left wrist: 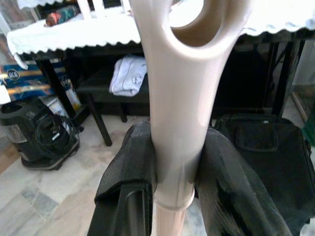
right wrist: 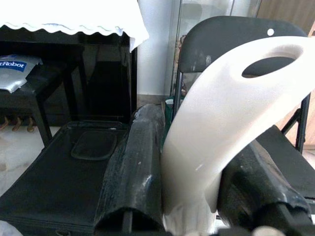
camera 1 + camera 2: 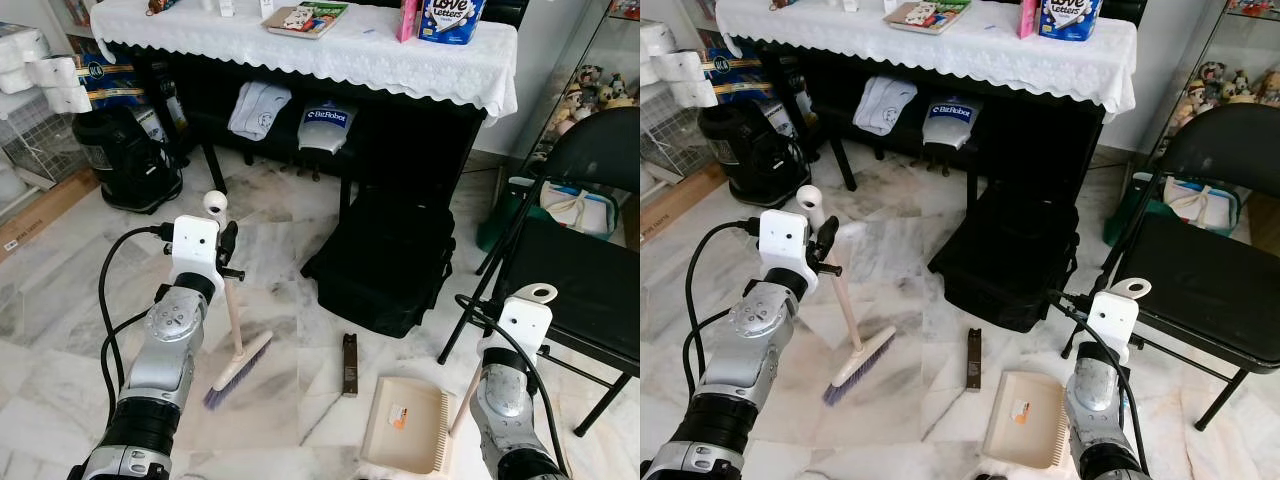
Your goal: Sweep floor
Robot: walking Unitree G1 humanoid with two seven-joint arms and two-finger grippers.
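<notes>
A cream hand broom [image 3: 238, 362] with purple bristles stands tilted on the marble floor, bristles down. My left gripper [image 3: 228, 262] is shut on its handle [image 1: 172, 123] just below the hanging loop. A cream dustpan [image 3: 405, 423] lies flat on the floor to the right of the broom. Its long handle [image 2: 221, 113] rises to my right gripper [image 2: 189, 196], which is shut on it. A small dark brown bar of debris [image 3: 350, 364] lies on the floor between broom and dustpan, just beyond the pan's mouth.
A black bag [image 3: 385, 260] sits on the floor ahead, under a table with a white lace cloth [image 3: 300, 45]. A black folding chair [image 3: 580, 270] stands close on the right. A black appliance with a cable [image 3: 125, 155] stands at the left.
</notes>
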